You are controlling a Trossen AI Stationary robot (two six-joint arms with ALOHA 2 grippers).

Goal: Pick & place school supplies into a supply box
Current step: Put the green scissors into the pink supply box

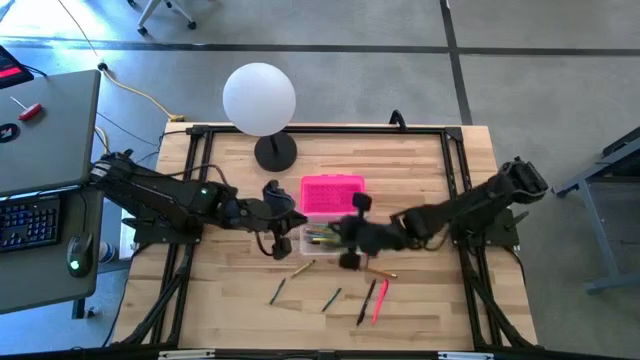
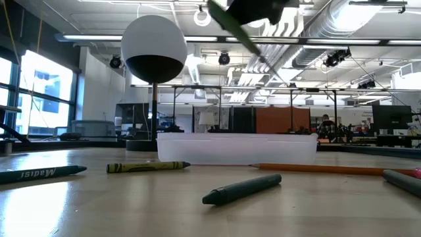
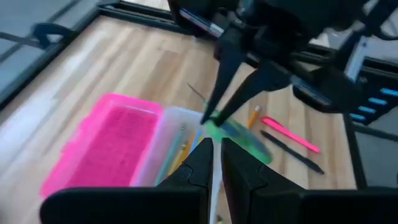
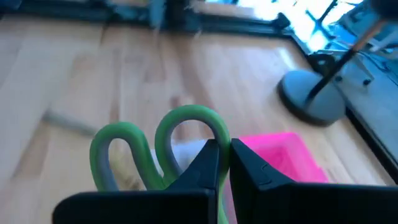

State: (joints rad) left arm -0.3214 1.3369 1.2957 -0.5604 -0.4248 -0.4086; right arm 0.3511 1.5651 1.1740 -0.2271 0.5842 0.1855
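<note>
The supply box [image 1: 318,240] is a clear tray with its pink lid [image 1: 332,193] lying open on the far side. Several pencils [image 3: 180,149] lie inside it. My right gripper [image 1: 346,236] hovers over the tray, shut on the green-handled scissors [image 3: 239,135]; the low view shows them [image 2: 235,27] slanting down well above the tray [image 2: 237,148]. My left gripper [image 3: 213,163] is above the tray's left end, part open. Loose pencils and crayons [image 1: 330,298] lie flat on the table nearer the near edge. My left gripper holds nothing between its two fingers, well above the clear tray; only a pale strip of it shows in the narrow gap. The tray rests on the table. My right gripper holds the scissors by one green handle loop [image 4: 210,123], pinched between the two fingers. The scissors are lifted clear and hang slanted above the tray.
A white globe lamp [image 1: 260,98] on a dark round base [image 1: 275,153] stands behind the lid. On the near table lie a red pen [image 1: 380,300], a black pen [image 1: 366,300], an orange pencil [image 1: 380,272] and crayons [image 2: 243,189]. A desk with a keyboard [image 1: 30,220] is at left.
</note>
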